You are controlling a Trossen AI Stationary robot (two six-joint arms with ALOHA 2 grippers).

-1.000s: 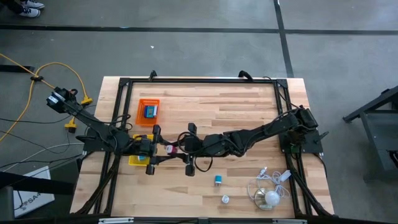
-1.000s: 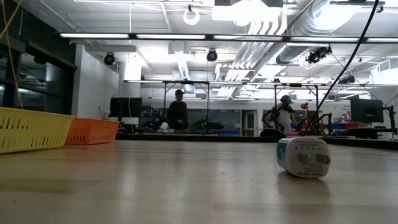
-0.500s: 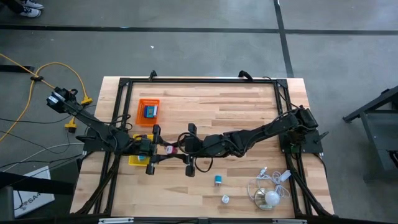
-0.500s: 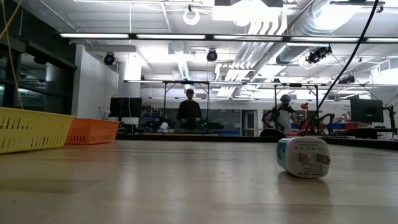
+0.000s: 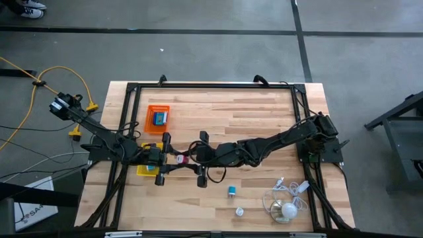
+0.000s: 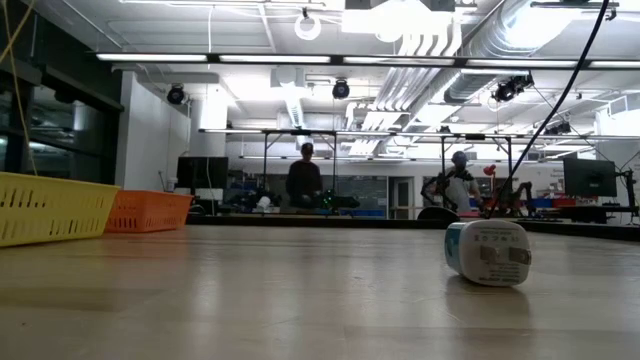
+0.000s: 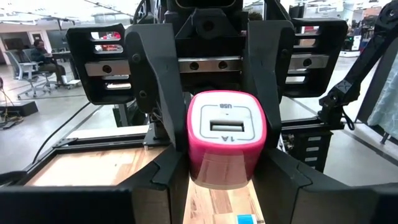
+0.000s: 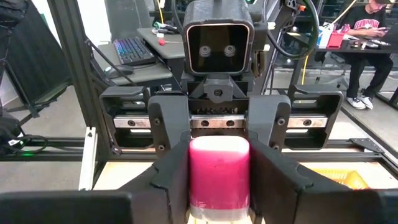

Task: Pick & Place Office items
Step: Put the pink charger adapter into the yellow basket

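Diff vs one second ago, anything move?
Only a person in the room behind stepped toward the low view's right. On the table nothing visibly moved: left gripper and right gripper still meet at the pink charger.

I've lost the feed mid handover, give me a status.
Left claw and right claw both around pink USB charger mid-table, claws facing. The charger is between them.

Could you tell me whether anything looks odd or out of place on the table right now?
One thing: the pink USB charger sits mid-air between both hands at once, the left hand and right hand meeting nose to nose over the table. A white charger lies tipped on its side.
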